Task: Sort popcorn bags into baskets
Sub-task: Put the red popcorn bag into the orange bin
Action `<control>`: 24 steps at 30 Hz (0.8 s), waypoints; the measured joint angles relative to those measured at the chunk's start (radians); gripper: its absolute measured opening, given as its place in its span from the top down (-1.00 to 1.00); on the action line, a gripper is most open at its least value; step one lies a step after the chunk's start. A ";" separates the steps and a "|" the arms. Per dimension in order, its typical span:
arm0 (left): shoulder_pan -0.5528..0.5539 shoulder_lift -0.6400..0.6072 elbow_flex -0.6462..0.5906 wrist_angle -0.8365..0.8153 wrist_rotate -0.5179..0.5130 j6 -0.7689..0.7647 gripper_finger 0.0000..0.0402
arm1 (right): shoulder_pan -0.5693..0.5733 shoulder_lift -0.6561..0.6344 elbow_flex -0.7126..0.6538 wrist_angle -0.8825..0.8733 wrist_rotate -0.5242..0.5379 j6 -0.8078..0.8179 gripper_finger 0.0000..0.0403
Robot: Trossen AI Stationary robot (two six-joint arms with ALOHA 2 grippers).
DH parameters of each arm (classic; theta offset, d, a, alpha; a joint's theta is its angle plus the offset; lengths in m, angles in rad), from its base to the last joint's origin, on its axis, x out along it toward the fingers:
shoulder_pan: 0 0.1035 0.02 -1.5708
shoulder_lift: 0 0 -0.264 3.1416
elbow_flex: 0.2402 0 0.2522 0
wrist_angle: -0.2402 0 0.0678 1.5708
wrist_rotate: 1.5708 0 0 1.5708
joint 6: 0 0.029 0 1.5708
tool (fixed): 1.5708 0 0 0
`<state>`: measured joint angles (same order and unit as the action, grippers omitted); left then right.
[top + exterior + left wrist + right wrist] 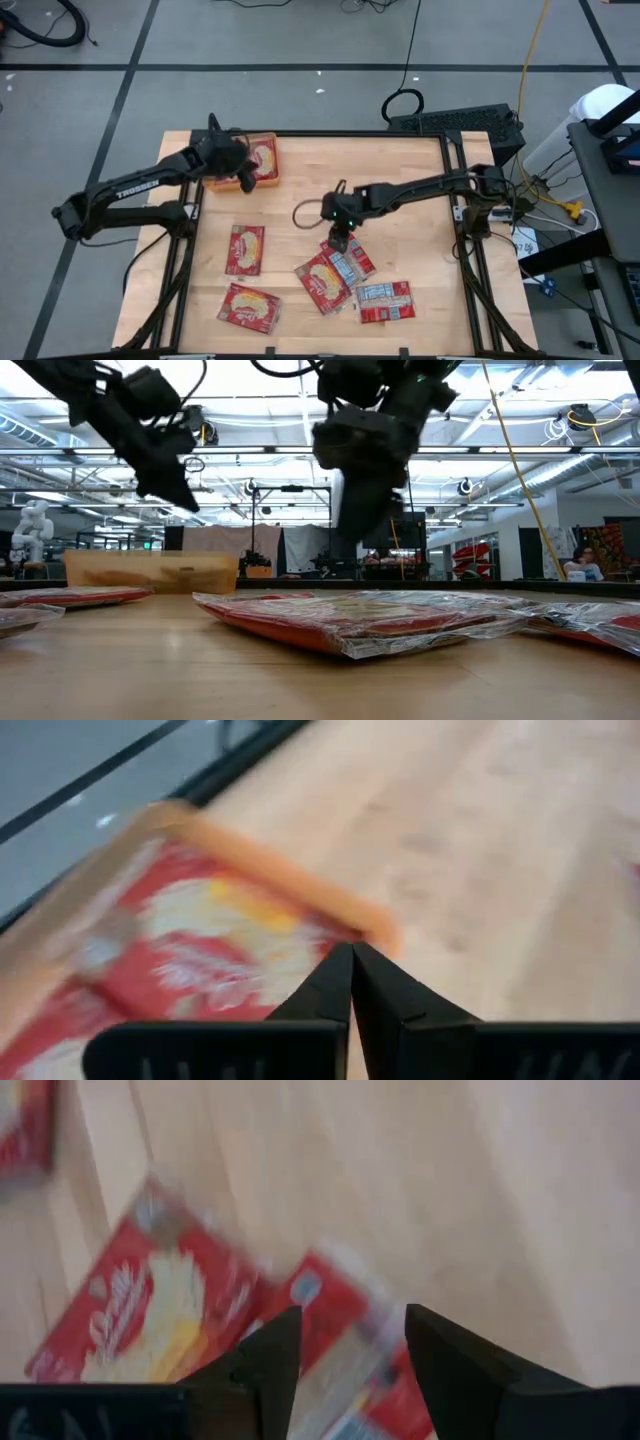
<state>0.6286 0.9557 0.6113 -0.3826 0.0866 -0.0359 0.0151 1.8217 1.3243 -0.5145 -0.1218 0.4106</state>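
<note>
Blur smears packets (160,1310) under the parted right hand (345,1342); left hand (350,960) pinched shut, empty.

Five popcorn bags lie loose on the table: one directly under the right gripper (339,243), one (322,282) just beside that, one (385,301) farther on, and two (245,249) (248,307) well off to its side. One orange basket (236,184) sits under the left gripper (243,172), with two bags (263,158) showing inside.
</note>
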 joint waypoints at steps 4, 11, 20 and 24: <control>-0.144 -0.008 0.000 0.010 0.001 -0.015 0.87 | 0.059 0.000 0.000 -0.094 0.050 0.081 0.05; -0.377 0.008 0.000 0.095 -0.008 -0.030 0.87 | 0.132 0.000 0.000 -0.197 0.130 0.201 -0.13; -0.678 0.151 -0.040 0.300 -0.008 -0.057 0.60 | 0.177 0.000 -0.001 -0.193 0.256 0.181 -0.27; -0.780 0.255 -0.048 0.377 -0.014 -0.090 0.28 | 0.192 0.000 -0.001 -0.193 0.259 0.125 -0.27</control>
<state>-0.1512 1.2109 0.5632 -0.0056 0.0723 -0.1257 0.2067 1.8217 1.3231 -0.7071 0.1368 0.5359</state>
